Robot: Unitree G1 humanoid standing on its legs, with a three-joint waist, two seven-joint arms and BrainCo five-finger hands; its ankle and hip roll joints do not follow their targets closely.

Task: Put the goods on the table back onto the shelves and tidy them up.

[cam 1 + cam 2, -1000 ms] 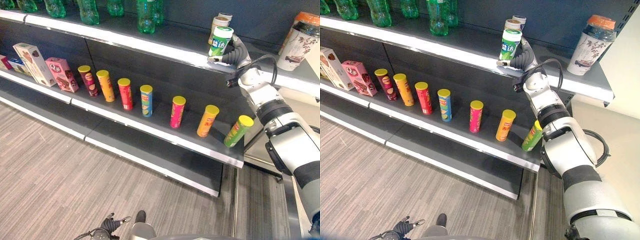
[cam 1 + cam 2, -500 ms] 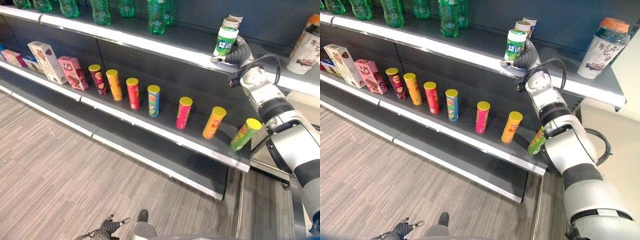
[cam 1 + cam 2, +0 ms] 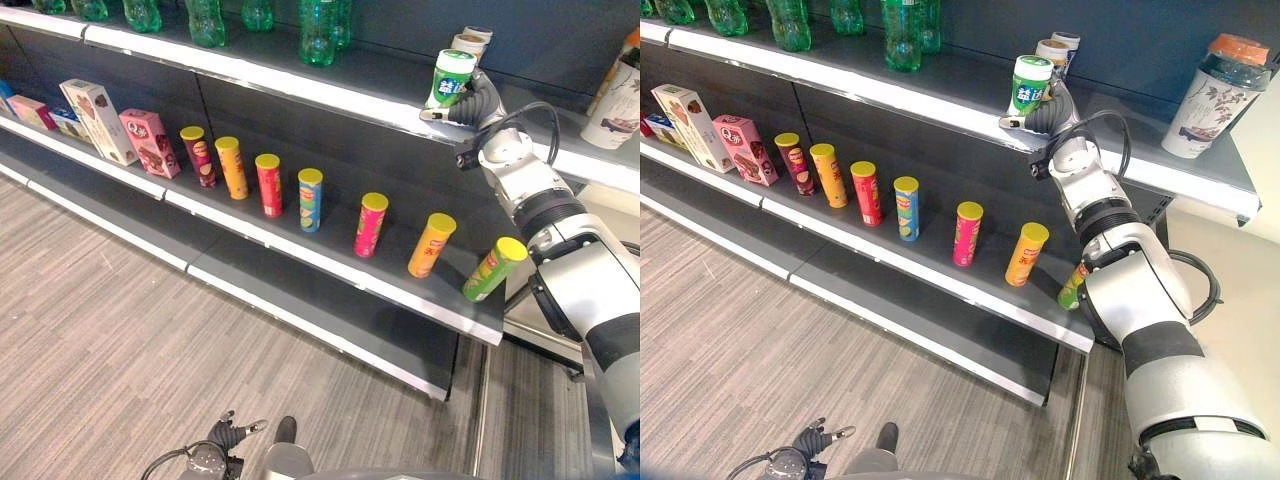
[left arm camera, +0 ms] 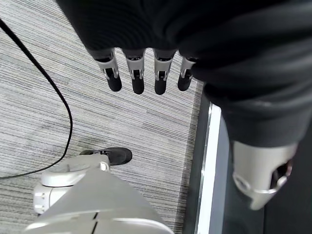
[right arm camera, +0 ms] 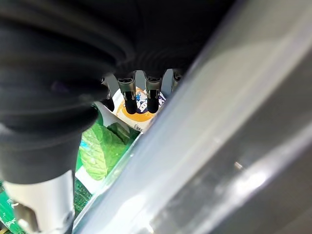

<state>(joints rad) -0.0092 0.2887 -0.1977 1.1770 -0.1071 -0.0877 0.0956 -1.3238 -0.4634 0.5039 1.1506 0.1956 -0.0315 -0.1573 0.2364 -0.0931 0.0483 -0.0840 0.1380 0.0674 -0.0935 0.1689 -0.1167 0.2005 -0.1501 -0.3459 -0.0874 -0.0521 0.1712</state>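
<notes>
Left hand low over the grey plank floor, fingers straight and relaxed, nothing in it. Beyond it, dark shelving: the middle shelf carries a row of upright crisp tubes along its front edge, from a maroon tube through an orange one, a red one, a blue one, a pink one and a yellow-orange one to a green tube leaning at the right end. Toward the left end, a pink carton and a taller pale carton.

Right hand up at the front edge of the top shelf, fingers spread beside a green-and-white canister, which stands upright at that edge. Two more canisters directly behind it. Green bottles farther left on the top shelf; a patterned jar with an orange lid near its right end.
</notes>
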